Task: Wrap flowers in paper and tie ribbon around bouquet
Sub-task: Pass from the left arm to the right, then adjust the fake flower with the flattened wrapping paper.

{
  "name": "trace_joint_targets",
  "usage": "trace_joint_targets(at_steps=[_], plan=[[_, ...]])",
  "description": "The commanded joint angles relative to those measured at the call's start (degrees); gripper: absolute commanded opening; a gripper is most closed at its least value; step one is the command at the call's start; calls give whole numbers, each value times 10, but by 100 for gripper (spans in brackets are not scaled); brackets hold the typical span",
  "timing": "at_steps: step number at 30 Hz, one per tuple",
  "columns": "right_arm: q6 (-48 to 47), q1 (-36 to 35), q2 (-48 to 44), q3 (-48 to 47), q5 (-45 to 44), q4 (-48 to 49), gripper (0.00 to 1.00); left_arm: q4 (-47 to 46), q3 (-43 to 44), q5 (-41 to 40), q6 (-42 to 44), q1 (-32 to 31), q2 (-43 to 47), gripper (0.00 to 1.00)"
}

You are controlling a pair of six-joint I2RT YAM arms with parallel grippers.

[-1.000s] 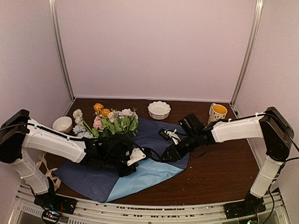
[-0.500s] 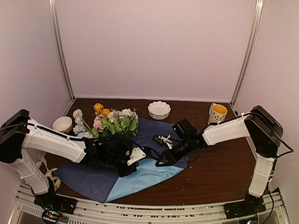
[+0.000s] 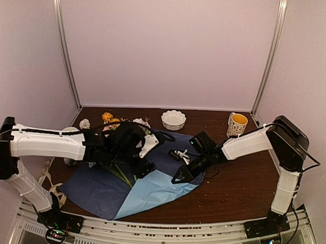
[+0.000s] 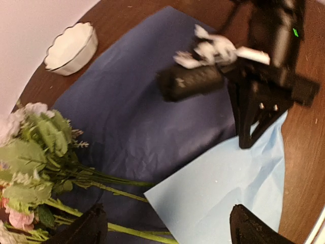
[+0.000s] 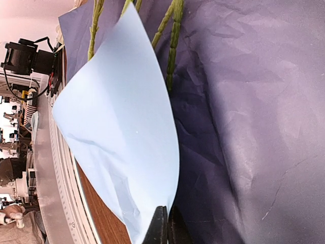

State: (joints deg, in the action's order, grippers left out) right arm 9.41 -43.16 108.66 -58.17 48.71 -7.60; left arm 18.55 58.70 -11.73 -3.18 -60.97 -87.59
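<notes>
The paper lies spread on the table, dark face up, with a light-blue flap folded over at the front. My right gripper is shut on the flap's right edge, and the right wrist view shows its jaws pinched on the fold. The flowers lie on the paper, blooms toward the back left, partly hidden under my left arm. In the left wrist view the stems run toward the flap. My left gripper hovers open above them, empty. The ribbon hangs at the left edge.
A white fluted bowl stands at the back centre and a yellow-lined mug at the back right. A small bowl sits back left, mostly behind my left arm. Enclosure walls and metal posts close in three sides.
My left gripper has opened, let go of the paper flap and lifted up and back. My right gripper has slid down-left and shut on the paper flap's edge.
</notes>
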Motion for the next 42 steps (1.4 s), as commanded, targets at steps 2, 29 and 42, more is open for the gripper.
trace_joint_targets(at_steps=[2, 29, 42], plan=[[1, 0, -7, -3, -5, 8, 0, 138, -11, -2, -181, 125, 29, 81], [-24, 0, -5, -7, -25, -26, 0, 131, -256, -24, -360, 295, 197, 35], [-33, 0, -11, -4, -18, -33, 0, 5, -140, -11, -262, 303, -12, 47]])
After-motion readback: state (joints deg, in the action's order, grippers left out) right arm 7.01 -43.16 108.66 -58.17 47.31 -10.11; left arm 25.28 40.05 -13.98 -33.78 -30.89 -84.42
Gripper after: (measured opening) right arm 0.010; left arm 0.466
